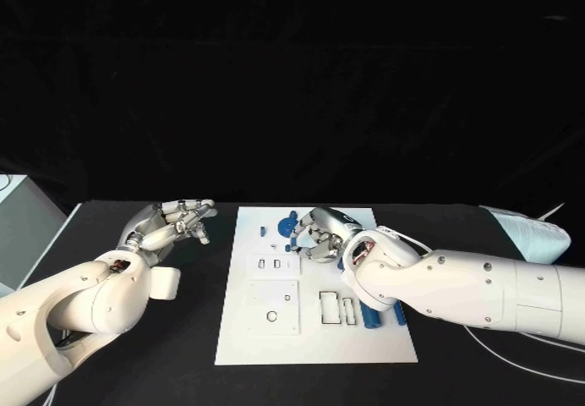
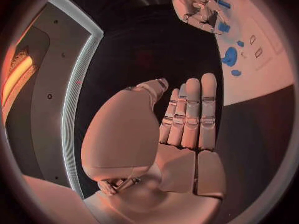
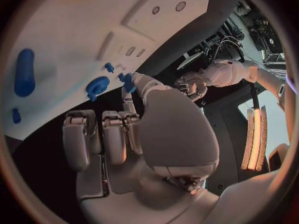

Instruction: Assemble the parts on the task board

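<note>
Head view shows the task board (image 1: 314, 338) lying in the middle of the tabletop, with the blue parts spread over two areas of it. Near the board's far edge lie a round blue part (image 1: 289, 226) and a few smaller blue pieces (image 1: 262, 229). Toward the board's right edge, beside a rectangular slot (image 1: 330, 308), a blue bar-shaped part (image 1: 370, 315) lies flat, partly under the right forearm.

The right hand (image 1: 323, 236) hovers over the board's far half. In the right wrist view a small blue part (image 3: 127, 80) sits between the thumb and a fingertip, so this hand is pinching it while the other fingers curl loosely. Whether the piece touches the board cannot be told.

The left hand (image 1: 178, 221) is off the board, above the bare tabletop beyond its left edge. The left wrist view shows its fingers (image 2: 194, 109) straight and together, holding nothing.

My judgement is that the assembly is at an early stage: several pieces lie loose, the slot and the small sockets (image 1: 276, 265) on the raised white blocks look unfilled, and one part is only now in hand. Most placing remains.
</note>
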`<action>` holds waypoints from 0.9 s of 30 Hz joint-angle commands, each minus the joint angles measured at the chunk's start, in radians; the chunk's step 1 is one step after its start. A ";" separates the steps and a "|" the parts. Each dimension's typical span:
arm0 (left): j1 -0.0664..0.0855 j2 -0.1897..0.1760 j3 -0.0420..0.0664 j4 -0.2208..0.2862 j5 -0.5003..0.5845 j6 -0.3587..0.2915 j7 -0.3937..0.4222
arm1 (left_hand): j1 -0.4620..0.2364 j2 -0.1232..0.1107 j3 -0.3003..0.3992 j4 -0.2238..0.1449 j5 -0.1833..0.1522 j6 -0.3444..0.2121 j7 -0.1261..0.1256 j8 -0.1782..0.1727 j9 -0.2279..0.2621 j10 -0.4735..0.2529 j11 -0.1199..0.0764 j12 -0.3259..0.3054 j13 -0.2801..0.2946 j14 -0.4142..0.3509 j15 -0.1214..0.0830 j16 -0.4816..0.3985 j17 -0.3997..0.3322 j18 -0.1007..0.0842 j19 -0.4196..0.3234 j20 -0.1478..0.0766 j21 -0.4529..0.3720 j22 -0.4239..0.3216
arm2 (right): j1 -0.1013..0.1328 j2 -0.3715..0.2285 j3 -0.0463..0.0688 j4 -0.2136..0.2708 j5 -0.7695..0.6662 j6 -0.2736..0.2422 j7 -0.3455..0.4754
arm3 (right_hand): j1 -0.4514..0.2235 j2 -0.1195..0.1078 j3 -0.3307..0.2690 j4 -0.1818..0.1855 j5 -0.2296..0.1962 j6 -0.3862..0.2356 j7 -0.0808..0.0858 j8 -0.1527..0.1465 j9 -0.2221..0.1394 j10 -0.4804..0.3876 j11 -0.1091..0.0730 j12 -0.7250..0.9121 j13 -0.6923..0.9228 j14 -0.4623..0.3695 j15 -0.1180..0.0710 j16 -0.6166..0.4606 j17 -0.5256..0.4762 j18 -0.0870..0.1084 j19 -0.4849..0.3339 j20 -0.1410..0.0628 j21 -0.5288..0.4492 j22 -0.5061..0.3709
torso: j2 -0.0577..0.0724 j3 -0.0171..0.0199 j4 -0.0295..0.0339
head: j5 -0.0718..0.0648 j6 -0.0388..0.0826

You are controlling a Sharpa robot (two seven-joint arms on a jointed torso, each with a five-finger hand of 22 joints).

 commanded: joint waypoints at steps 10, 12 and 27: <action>0.000 0.014 0.001 -0.001 -0.002 0.016 -0.006 | -0.012 -0.001 0.004 0.003 -0.006 -0.005 -0.001 0.003 0.001 -0.005 -0.002 -0.005 0.001 -0.006 0.000 0.003 -0.001 0.014 -0.004 0.001 0.007 0.001 | -0.030 0.067 -0.009 0.003 -0.110 0.026 -0.184 | -0.008 -0.005 0.008 -0.001 -0.002 -0.001 0.002 0.005 0.002 0.104 -0.005 0.002 0.263 0.104 -0.003 0.004 0.263 -0.012 0.075 -0.007 -0.008 0.204 | 0.000 -0.0002 0.0016 | 0.002 -0.011; 0.000 0.013 0.001 0.000 -0.002 0.016 -0.007 | -0.012 -0.001 0.004 0.003 -0.006 -0.005 -0.001 0.003 0.001 -0.005 -0.002 -0.005 0.001 -0.006 0.000 0.003 -0.001 0.014 -0.004 0.001 0.007 0.001 | -0.033 0.075 -0.010 -0.001 -0.121 0.026 -0.187 | -0.008 -0.005 0.008 -0.001 -0.002 -0.001 0.002 0.005 0.002 0.104 -0.005 0.002 0.263 0.104 -0.003 0.004 0.263 -0.012 0.075 -0.007 -0.008 0.204 | 0.000 -0.0007 0.0022 | 0.003 -0.011; 0.000 0.002 0.001 0.004 -0.003 0.016 -0.007 | -0.012 -0.001 0.004 0.003 -0.006 -0.005 -0.001 0.003 0.001 -0.005 -0.002 -0.005 0.001 -0.006 0.000 0.003 -0.001 0.014 -0.004 0.001 0.007 0.001 | -0.047 0.101 -0.012 -0.010 -0.194 0.030 -0.207 | -0.010 -0.009 0.008 -0.003 -0.002 -0.002 0.002 0.007 0.003 0.104 -0.005 0.002 0.263 0.104 -0.003 0.004 0.263 -0.012 0.075 -0.007 -0.008 0.204 | 0.001 0.0024 -0.0009 | 0.004 -0.026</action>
